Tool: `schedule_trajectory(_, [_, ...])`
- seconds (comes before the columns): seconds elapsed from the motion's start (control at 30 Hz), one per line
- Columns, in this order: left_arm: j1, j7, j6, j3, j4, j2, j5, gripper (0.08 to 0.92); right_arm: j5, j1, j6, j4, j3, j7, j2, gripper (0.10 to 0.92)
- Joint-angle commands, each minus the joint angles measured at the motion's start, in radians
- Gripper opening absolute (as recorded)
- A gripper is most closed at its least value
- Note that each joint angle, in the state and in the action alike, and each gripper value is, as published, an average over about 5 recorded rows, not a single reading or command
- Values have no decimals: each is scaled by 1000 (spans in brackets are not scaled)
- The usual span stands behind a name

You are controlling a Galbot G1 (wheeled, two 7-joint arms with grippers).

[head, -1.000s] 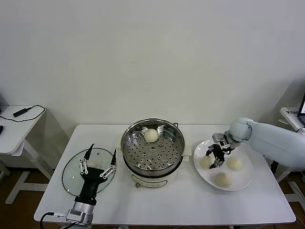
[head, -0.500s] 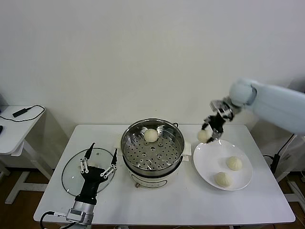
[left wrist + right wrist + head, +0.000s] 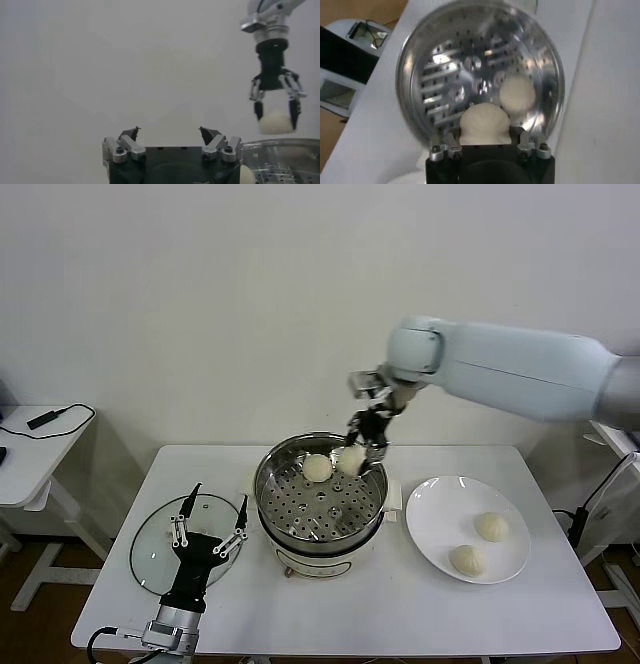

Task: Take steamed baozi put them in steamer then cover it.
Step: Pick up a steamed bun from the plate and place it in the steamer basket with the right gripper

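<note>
The steamer (image 3: 272,502) stands mid-table, with one baozi (image 3: 317,468) on its perforated floor at the back. My right gripper (image 3: 364,448) hangs over the steamer's back right part, shut on a second baozi (image 3: 351,460). In the right wrist view that held baozi (image 3: 485,122) sits between the fingers above the steamer (image 3: 445,75), next to the resting baozi (image 3: 517,95). Two more baozi (image 3: 491,526) (image 3: 466,559) lie on the white plate (image 3: 435,529). The glass cover (image 3: 150,549) lies flat at the left, and my left gripper (image 3: 215,496) waits open over it. The left wrist view shows the left gripper (image 3: 169,130) open and the carried baozi (image 3: 274,122).
A small white side table (image 3: 30,459) with a black cable stands beyond the table's left edge. The wall runs close behind the table. My right arm spans the air above the plate and the table's right half.
The right gripper has lifted a baozi off the plate and carried it left to above the steamer. Two baozi remain on the plate. The left arm has not moved.
</note>
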State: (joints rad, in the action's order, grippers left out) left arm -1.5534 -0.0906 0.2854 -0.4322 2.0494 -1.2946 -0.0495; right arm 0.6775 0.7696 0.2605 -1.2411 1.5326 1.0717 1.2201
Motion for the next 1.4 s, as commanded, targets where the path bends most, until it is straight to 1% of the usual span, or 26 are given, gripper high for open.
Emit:
schedule_trajectory(0.03, [0,0,3,1,-9,-1,-1,823,62,-20,43,28,34,-46,190,670])
schedule_trajectory(0.4, [3,0,4,2,-9,2,2,823,45,-93,68,90,41,-110,254,670])
schedule_trajectory(0.73, [5,-1,7,-6,-16,7,6,823,15,-135,71,124,45,-113,268,675])
schedule_trajectory(0.9, [5,-1,5,-6,-12,6,7,823,12,-150,72,127,44,-122,265,729])
schedule_trajectory(1.1, [5,-2,4,-9,-10,6,7,823,11,-157,69,128,30,-129,258,759])
schedule_trajectory(1.2, [4,-2,4,-10,-8,5,7,823,11,-148,68,114,22,-128,241,796])
schedule_trajectory(1.27, [2,-2,3,-10,-5,5,7,823,7,-131,67,89,15,-121,213,816])
schedule_trajectory(1.4, [2,-2,2,-9,-3,5,7,823,-6,-77,64,-2,-5,-101,118,822])
